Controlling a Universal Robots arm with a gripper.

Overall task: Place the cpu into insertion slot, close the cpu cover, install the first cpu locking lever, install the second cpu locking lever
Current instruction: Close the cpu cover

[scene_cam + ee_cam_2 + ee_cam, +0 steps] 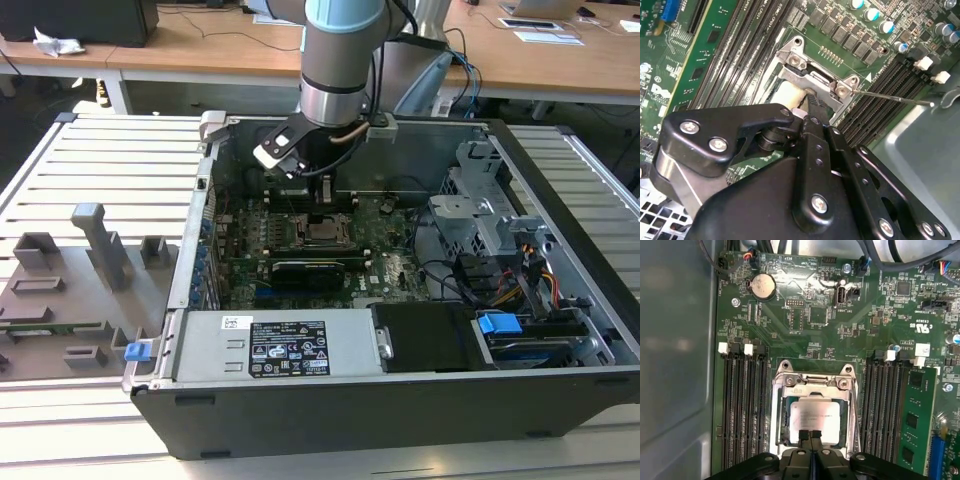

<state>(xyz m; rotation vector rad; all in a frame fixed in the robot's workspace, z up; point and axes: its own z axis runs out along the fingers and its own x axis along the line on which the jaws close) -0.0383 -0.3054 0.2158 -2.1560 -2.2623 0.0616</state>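
The gripper (810,436) is clenched on nothing, its tips touching the near edge of the cpu (813,420). The cpu lies flat in the slot (785,422), between the memory slots (745,410) left and right. The cover (812,389) seems down around it, so I judge cover-closing is in hand. Beyond, a lever (892,98) juts free, unlatched. The next move calls for a light, straight press that leaves the cpu seated.
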